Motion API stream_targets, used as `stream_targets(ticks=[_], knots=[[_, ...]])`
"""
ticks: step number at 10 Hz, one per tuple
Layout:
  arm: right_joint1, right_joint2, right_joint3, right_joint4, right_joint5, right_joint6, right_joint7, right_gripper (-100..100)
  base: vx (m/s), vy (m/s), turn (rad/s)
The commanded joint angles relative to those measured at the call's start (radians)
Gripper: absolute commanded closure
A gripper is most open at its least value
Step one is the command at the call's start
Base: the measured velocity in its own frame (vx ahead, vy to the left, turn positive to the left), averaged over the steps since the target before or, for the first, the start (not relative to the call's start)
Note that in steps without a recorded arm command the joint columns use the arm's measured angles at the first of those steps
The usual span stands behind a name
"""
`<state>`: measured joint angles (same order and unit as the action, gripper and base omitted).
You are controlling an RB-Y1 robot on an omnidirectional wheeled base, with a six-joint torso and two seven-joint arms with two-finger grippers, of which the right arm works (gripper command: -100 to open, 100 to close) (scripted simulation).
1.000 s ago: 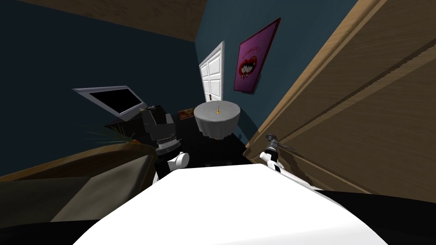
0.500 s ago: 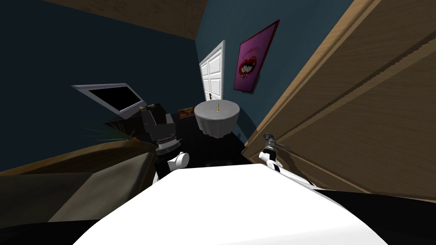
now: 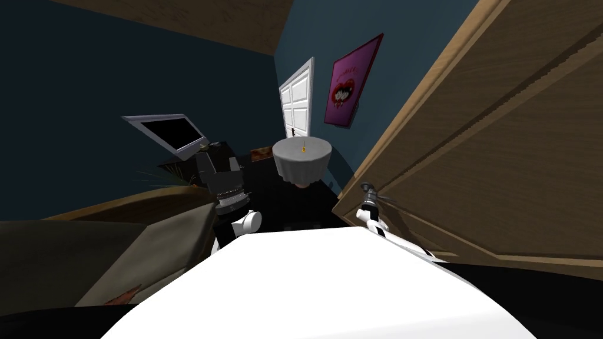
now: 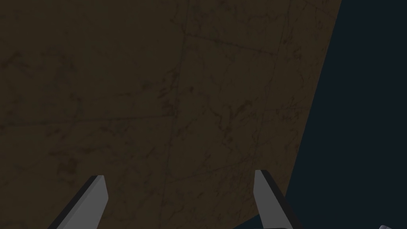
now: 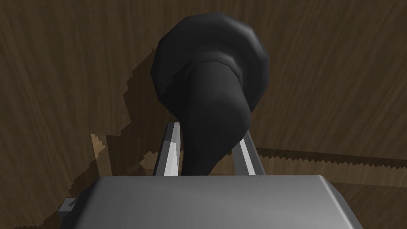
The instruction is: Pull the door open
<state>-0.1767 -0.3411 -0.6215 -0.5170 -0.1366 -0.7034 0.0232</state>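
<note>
Swinging slightly further towards me than a second ago, the brown wooden door (image 3: 500, 147) is standing on my right, apparently already ajar, its free edge reaching out near the round table (image 3: 303, 154). Its dark lever handle (image 5: 210, 91) is sitting between the blades of the right gripper (image 5: 209, 133), which are pinching it. I judge most of the pull is still waiting. The left gripper (image 4: 179, 175) is hanging spread, idle.

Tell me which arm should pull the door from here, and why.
Right. The right gripper is shut on the dark handle of the brown door, fingers pressing its sides. The left gripper is open, off to the other side, facing a flat dim brown surface.
</note>
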Motion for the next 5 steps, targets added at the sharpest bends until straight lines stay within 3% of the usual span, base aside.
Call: stream_targets(ticks=[1,5], knots=[[-0.005,0.002,0.021,0.007,0.011,-0.006,-0.009,100,-0.229,0.003,0.052],[-0.011,0.007,0.068,-0.002,0.032,-0.005,-0.031,100,-0.194,0.033,0.031]])
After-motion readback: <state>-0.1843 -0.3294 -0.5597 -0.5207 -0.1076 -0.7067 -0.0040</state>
